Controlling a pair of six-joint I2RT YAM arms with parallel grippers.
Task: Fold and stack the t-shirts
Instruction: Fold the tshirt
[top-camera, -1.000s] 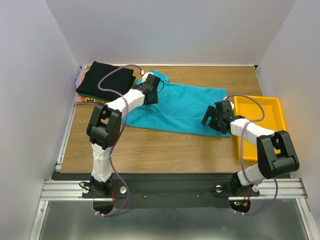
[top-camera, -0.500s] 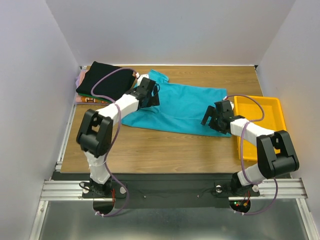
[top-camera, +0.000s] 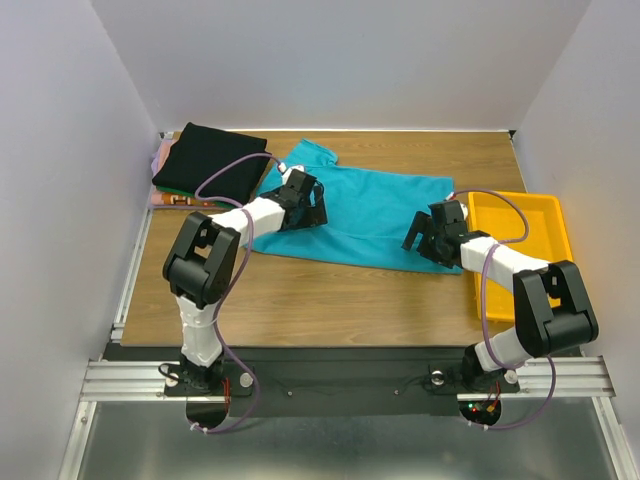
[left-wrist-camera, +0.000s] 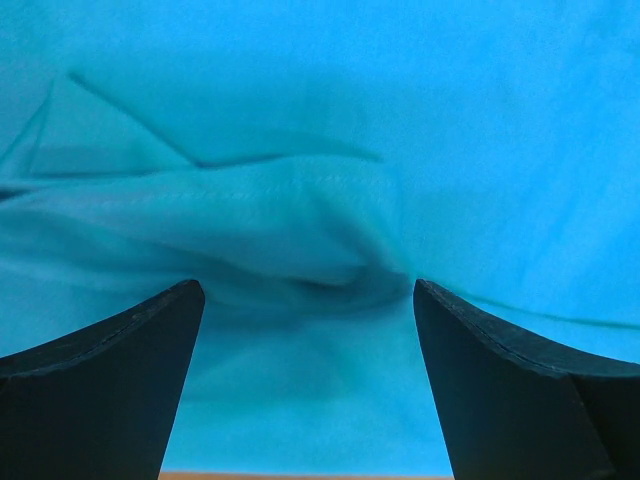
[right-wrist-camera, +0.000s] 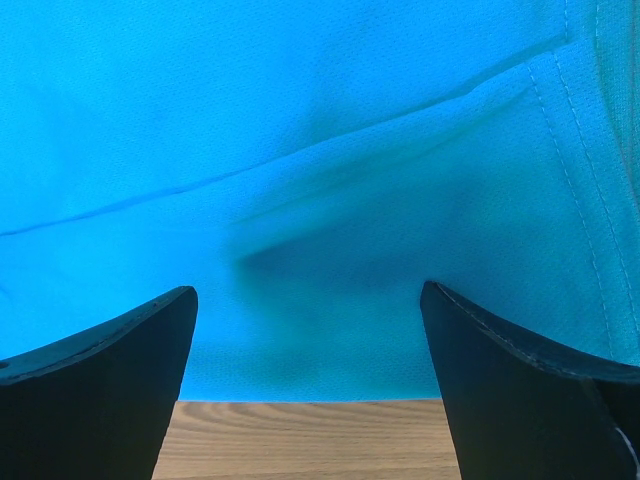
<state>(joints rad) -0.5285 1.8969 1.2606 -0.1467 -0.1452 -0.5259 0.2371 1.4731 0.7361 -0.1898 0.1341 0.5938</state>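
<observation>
The turquoise t-shirt (top-camera: 372, 214) lies spread across the middle of the wooden table; it fills the left wrist view (left-wrist-camera: 330, 120) and the right wrist view (right-wrist-camera: 300, 130). My left gripper (top-camera: 311, 212) is open, low over the shirt's left part, with a raised fold of cloth ahead of its fingers (left-wrist-camera: 110, 390). My right gripper (top-camera: 422, 240) is open at the shirt's near right edge, its fingers (right-wrist-camera: 110, 390) straddling the hem. The folded stack, black t-shirt (top-camera: 207, 158) on top with green and pink-orange edges, sits at the back left.
A yellow plastic tray (top-camera: 545, 255) stands at the right edge of the table, just beside my right arm. White walls close in the table at the back and both sides. Bare wood (top-camera: 330, 300) lies in front of the shirt.
My left gripper has moved right and nearer along the shirt's left part, away from the sleeve at the back. The right arm has not moved.
</observation>
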